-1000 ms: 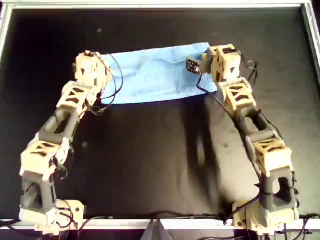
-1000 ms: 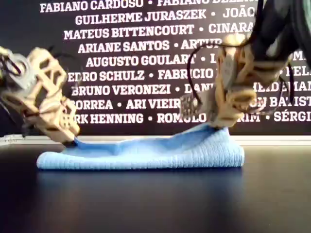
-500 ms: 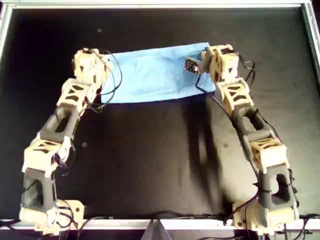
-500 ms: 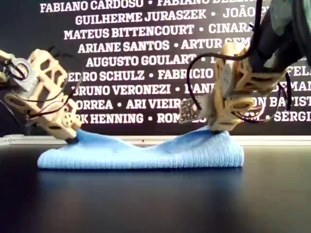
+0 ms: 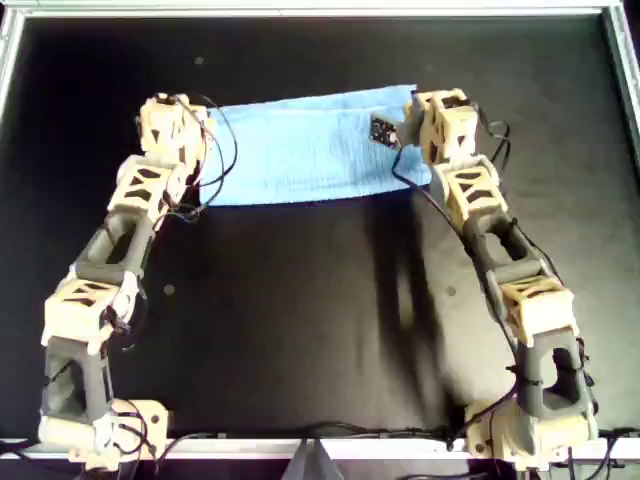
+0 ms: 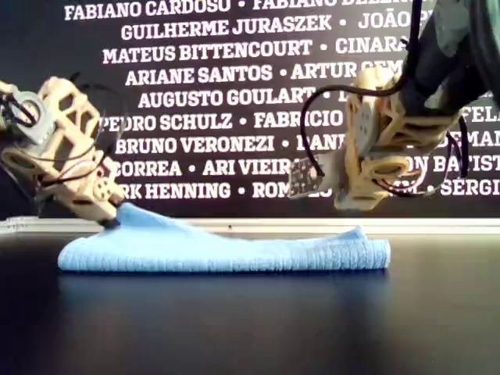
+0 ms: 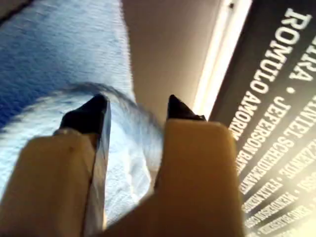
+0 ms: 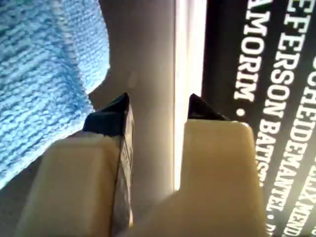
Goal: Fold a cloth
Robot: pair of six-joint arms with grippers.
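The pale blue cloth (image 5: 300, 145) lies as a folded strip at the far side of the black table, and shows in the exterior view (image 6: 234, 250). My first gripper (image 5: 195, 128) is at the cloth's end on the overhead view's left. Its jaws stand apart in the first wrist view (image 7: 136, 106) with a raised bunch of cloth (image 7: 123, 148) between them. That end peaks up to the gripper (image 6: 113, 223). My second gripper (image 5: 408, 112) hovers just above the other end (image 6: 355, 209). It is open and empty (image 8: 157, 106), with the cloth (image 8: 39, 74) beside it.
A white metal frame (image 5: 300, 10) borders the black table (image 5: 300, 320). A dark banner with white names (image 6: 234, 78) stands behind the table. A small camera board (image 5: 382, 128) hangs off the second arm over the cloth.
The cloth end under my second gripper has dropped from the jaws and lies flat. My first gripper has shifted slightly outward; its cloth end stays peaked.
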